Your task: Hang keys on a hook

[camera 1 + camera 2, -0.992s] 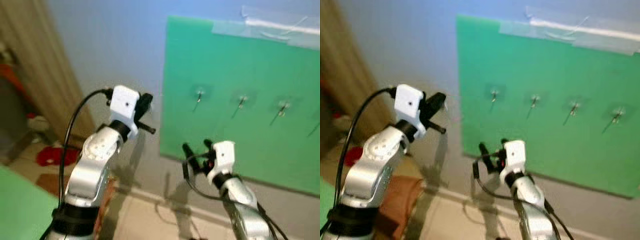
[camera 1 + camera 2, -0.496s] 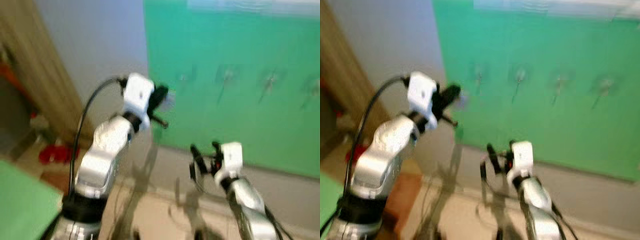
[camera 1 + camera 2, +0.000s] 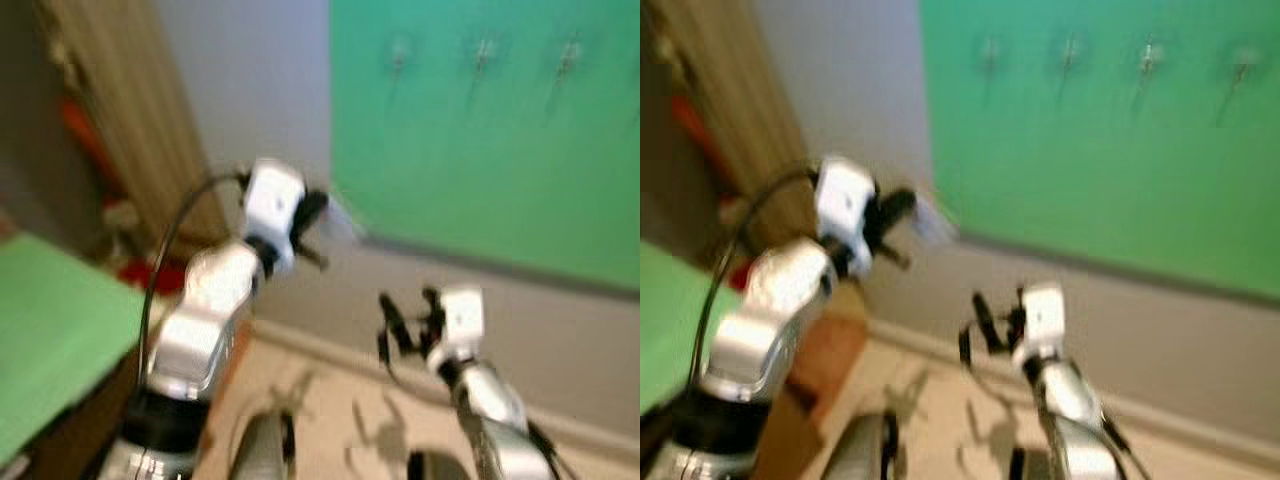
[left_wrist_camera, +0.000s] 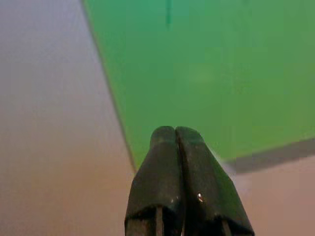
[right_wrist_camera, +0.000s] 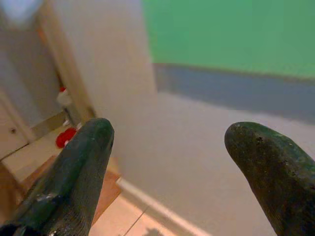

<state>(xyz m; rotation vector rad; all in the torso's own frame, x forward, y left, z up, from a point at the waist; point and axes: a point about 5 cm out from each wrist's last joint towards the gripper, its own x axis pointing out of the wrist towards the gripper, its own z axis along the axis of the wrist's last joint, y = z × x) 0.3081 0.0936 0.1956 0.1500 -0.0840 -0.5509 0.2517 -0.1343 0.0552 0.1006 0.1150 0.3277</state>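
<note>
Four hooks (image 3: 484, 50) above raised fingers (image 3: 310, 210)

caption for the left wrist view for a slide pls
Left tool, fingers pressed together, points at the lower corner of a green board on a pale wall.

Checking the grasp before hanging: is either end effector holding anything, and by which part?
Right end effector is open, empty. Left end effector is shut; a pale blur sits at its tips, but what it is cannot be told.
</note>
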